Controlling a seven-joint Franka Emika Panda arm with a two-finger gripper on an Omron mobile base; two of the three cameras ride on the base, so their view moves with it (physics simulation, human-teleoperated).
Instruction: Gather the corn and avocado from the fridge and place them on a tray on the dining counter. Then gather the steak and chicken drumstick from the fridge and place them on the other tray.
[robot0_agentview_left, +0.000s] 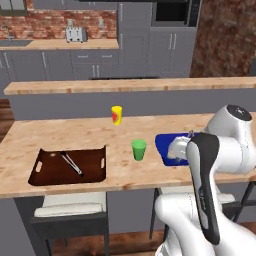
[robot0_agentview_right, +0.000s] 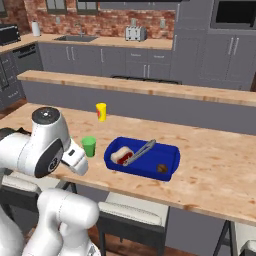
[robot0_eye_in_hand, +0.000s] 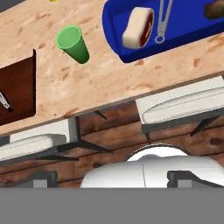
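A blue tray (robot0_agentview_right: 142, 171) lies on the dining counter (robot0_agentview_right: 215, 170). In it sits a steak (robot0_agentview_right: 121, 155) with red meat and a pale rim, beside metal tongs (robot0_agentview_right: 141, 151) and a small brown lump (robot0_agentview_right: 161, 168) I cannot identify. A brown tray (robot0_agentview_left: 37, 166) to the left holds only tongs (robot0_agentview_left: 72, 163). My hand (robot0_agentview_right: 76, 161) hangs off the counter's near edge, left of the blue tray and pointing down. My gripper (robot0_eye_in_hand: 114, 180) is open and holds nothing. The steak (robot0_eye_in_hand: 138, 27) lies far above it in the hand view. Corn, avocado and fridge are out of view.
A green cup (robot0_agentview_left: 139, 149) stands between the two trays, and a yellow can (robot0_agentview_left: 116, 114) stands further back. Stools (robot0_agentview_left: 70, 206) with pale cushions are tucked under the counter's near edge. A higher wooden counter (robot0_agentview_left: 125, 86) runs behind.
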